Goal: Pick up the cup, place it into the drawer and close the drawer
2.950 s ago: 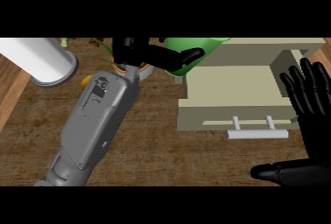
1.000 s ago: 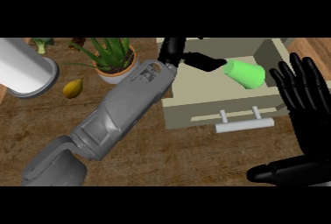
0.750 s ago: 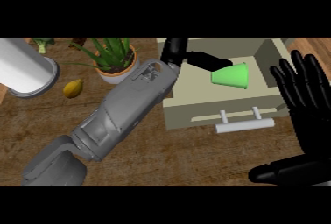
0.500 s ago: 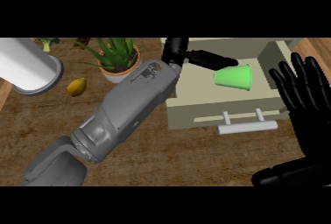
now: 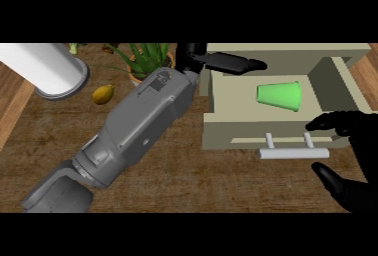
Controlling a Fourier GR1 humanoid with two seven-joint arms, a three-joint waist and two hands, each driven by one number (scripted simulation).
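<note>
Lying on its side inside the open drawer [image 5: 221,137], the green cup [image 5: 280,94] is free of both hands, so the placing looks done and the closing is what remains. The left hand [image 5: 221,62] hangs over the drawer's back left corner, fingers straight and holding nothing, apart from the cup. The right hand [image 5: 353,150] sits at the drawer's front right, fingers bent over near the white handle [image 5: 294,154], thumb spread below; whether they touch the front I cannot tell. To my eye, the next move calls for the left arm to clear the drawer and the right hand to press the front panel inward. A plant [image 5: 148,57], a lemon [image 5: 103,93] and a white cylinder [image 5: 44,67] stand well to the left.
</note>
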